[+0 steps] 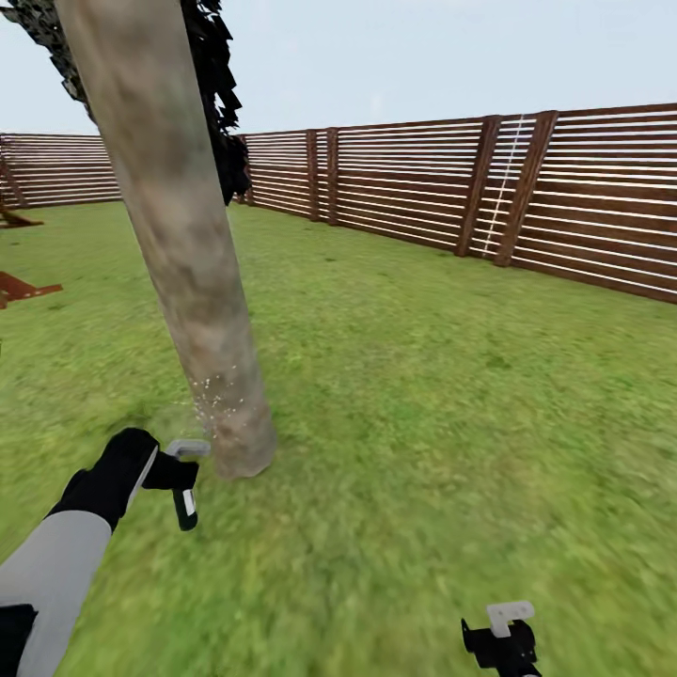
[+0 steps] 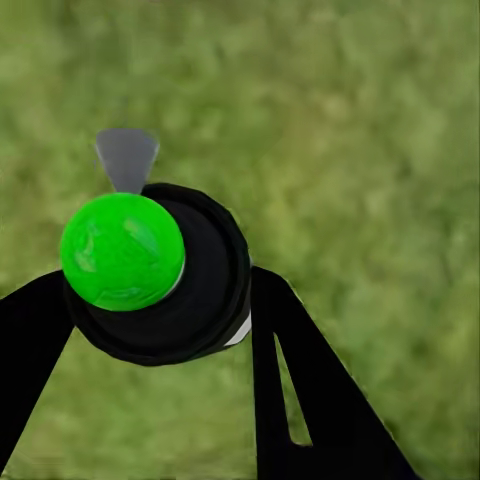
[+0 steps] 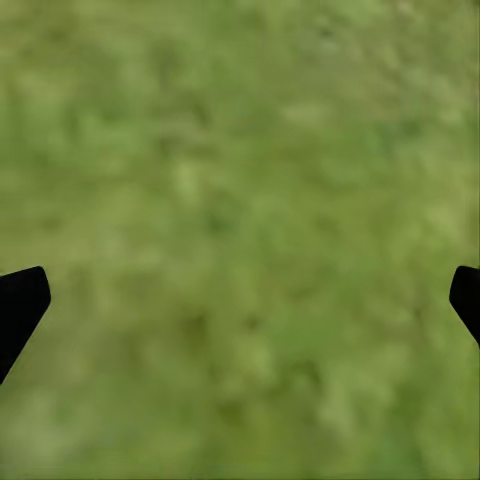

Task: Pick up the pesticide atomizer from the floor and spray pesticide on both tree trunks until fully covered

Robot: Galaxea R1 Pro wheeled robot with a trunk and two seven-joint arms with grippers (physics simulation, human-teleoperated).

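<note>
The left wrist view looks down on blurred green lawn (image 2: 380, 130). The left gripper (image 2: 155, 300) grips the pesticide atomizer (image 2: 195, 290), a round black body seen end-on, between its 2 black fingers (image 2: 310, 390), one on each side of the body and pressed against it. A bright green ball-shaped cap (image 2: 122, 250) sits on the atomizer. A small grey wedge-shaped nozzle (image 2: 127, 158) juts out beyond it over the grass.
</note>
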